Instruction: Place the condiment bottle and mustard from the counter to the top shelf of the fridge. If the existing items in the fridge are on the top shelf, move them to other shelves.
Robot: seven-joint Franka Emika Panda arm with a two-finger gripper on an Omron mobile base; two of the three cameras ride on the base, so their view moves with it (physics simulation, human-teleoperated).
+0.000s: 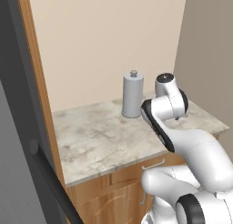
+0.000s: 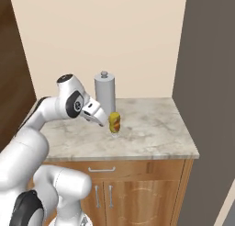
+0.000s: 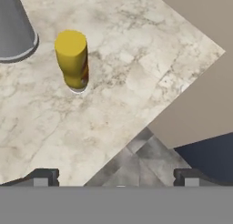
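Mustard bottle (image 3: 72,59) stood upright on the bench (image 2: 151,138), just beside the grey canister (image 2: 104,93). Gripper (image 3: 116,177) hovered above with jaws spread wide, holding nothing, probably lining up a grab.

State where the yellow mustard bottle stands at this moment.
The mustard bottle stands upright on the marble counter, just in front of the grey canister, beside the open gripper.

A grey canister (image 2: 105,93) with a knob lid stands upright on the marble bench (image 2: 151,138), far side, above wooden cupboards (image 2: 137,193).
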